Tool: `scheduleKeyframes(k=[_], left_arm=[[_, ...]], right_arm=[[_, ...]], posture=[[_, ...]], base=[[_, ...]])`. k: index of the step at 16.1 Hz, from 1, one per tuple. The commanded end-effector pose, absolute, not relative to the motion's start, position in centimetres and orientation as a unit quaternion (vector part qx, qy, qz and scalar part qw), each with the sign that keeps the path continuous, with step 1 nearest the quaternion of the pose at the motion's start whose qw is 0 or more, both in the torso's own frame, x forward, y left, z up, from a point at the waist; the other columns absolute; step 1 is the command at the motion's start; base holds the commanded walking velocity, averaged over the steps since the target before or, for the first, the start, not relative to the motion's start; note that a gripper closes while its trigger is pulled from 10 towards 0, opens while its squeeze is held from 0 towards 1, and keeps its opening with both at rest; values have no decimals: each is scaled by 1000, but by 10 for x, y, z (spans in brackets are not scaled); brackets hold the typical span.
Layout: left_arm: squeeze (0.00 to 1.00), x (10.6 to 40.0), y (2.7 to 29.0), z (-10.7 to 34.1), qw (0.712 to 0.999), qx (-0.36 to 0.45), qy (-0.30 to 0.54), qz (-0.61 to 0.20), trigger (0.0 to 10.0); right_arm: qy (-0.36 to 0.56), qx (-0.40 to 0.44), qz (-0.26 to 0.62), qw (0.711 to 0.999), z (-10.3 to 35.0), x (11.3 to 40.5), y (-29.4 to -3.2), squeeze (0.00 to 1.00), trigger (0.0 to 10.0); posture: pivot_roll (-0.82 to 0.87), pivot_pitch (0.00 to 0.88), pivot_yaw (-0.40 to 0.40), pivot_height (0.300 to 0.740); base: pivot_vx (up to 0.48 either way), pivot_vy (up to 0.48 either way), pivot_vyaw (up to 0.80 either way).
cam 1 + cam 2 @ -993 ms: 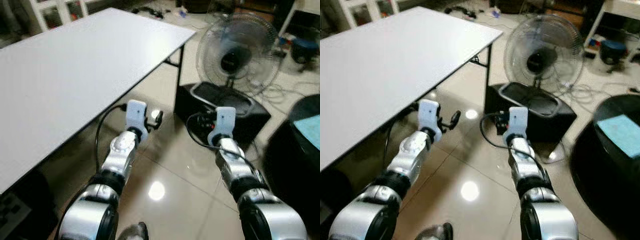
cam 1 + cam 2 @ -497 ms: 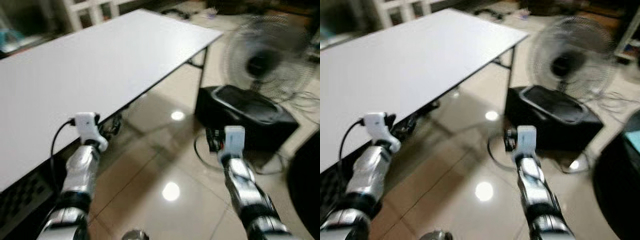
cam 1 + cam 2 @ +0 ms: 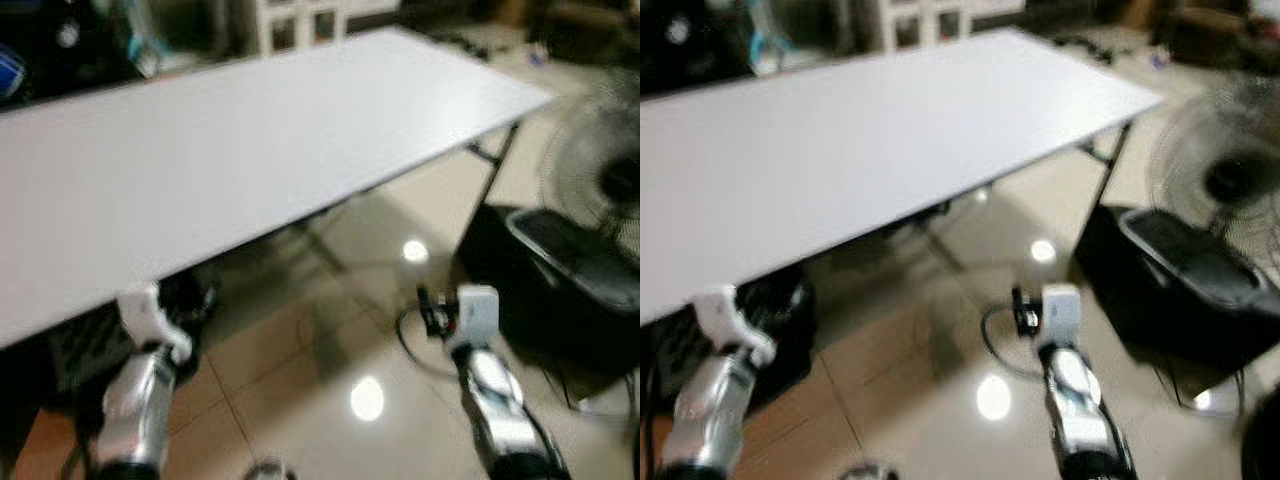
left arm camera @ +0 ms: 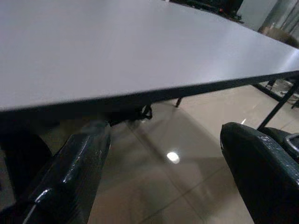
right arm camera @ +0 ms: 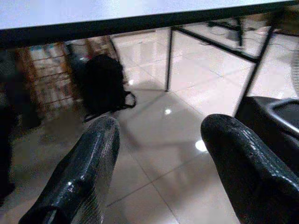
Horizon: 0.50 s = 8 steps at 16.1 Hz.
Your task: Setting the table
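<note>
A long white table [image 3: 250,150] with black folding legs stretches across in front of me, its top bare. My left gripper [image 4: 163,177] is held low, just below and in front of the table's near edge, open with nothing between its black fingers [image 4: 70,177]. My right gripper [image 5: 161,172] is also low, over the tiled floor beside the table, open and holding nothing. Both silver arms reach forward in the eye views, the left arm [image 3: 140,390] at the table edge and the right arm [image 3: 490,390] further right.
A standing fan [image 3: 610,190] and a black box [image 3: 560,280] stand on the floor to the right. A black bag [image 5: 105,84] lies under the table. White shelving [image 3: 300,20] stands behind the table's far side. Glossy floor tiles lie between table and box.
The camera has swung to the left: the table now spans most of the view and the fan has slid to the right edge. The left arm has swung out to the left, grippers still open.
</note>
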State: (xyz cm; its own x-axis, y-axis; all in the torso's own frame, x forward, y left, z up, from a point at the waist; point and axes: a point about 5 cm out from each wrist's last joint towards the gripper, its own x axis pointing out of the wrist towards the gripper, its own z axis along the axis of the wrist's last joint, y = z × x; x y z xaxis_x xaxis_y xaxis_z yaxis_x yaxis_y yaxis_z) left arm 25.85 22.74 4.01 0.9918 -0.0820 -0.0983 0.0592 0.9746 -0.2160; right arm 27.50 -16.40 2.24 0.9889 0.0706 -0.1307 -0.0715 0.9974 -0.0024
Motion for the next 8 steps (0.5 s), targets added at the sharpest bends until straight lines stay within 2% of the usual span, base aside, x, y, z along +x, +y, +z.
scheduleKeyframes(k=[1,4,6,8], left_arm=[[0,257,224,43,993,-94,51,-58,10000],[0,242,217,44,986,-80,68,-129,10000],[0,243,220,43,987,-88,67,-114,10000],[0,245,215,45,986,-82,63,-130,10000]], right_arm=[[66,-8,40,997,23,276,-164,0,10000],[71,-6,85,994,21,268,-160,0,10000],[77,-5,85,993,20,268,-162,0,10000],[77,-13,128,989,20,267,-151,0,10000]], posture=[[11,0,9,740],[19,0,9,740],[18,0,9,740],[21,0,7,740]], base=[[0,0,663],[0,0,663],[0,0,663],[0,0,663]])
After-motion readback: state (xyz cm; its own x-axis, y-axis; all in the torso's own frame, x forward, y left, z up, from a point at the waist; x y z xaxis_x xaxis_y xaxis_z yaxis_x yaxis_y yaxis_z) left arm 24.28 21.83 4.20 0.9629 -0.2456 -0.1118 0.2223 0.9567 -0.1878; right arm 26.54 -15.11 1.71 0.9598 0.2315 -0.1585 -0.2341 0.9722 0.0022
